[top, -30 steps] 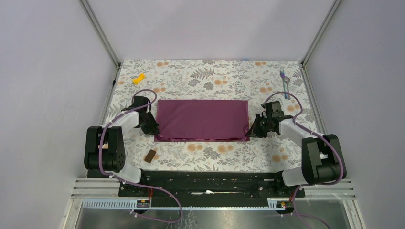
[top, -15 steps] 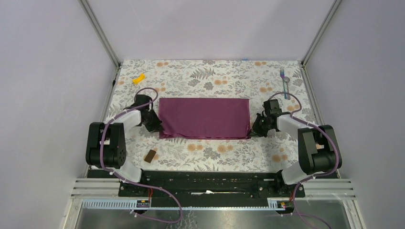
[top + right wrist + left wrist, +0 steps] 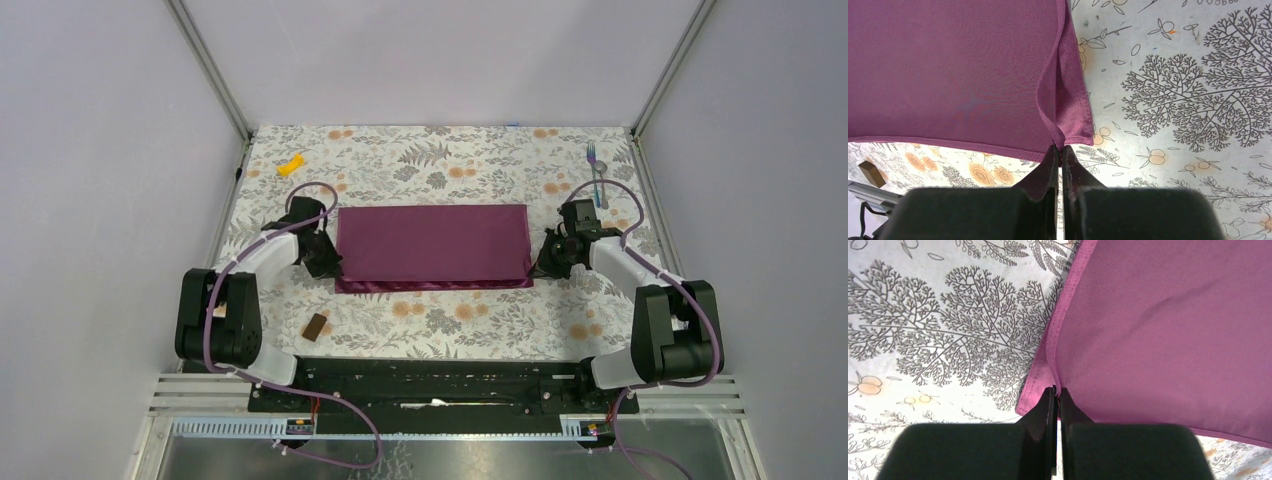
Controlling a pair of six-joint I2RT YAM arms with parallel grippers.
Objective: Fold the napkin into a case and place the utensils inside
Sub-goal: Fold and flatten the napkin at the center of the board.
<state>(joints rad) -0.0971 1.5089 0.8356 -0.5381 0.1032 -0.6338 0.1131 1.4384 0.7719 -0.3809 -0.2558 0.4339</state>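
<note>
Napkin (image 3: 432, 245) corners have moved slightly to the right in the last second, with the folded cloth in the middle of the table (image 3: 470, 325). Both the left jaws and the right jaws stay pinched on a near corner. The fold looks underway, and the fork and spoon (image 3: 596, 172) wait at the far right.

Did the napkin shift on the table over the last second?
Yes. The napkin slid slightly to the right; its near-left corner, earlier straight beyond the brown block, now lies right of it.

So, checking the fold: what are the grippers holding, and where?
Both pinch the plum-magenta cloth napkin: left gripper at its near-left corner, right gripper at its near-right corner.
</note>
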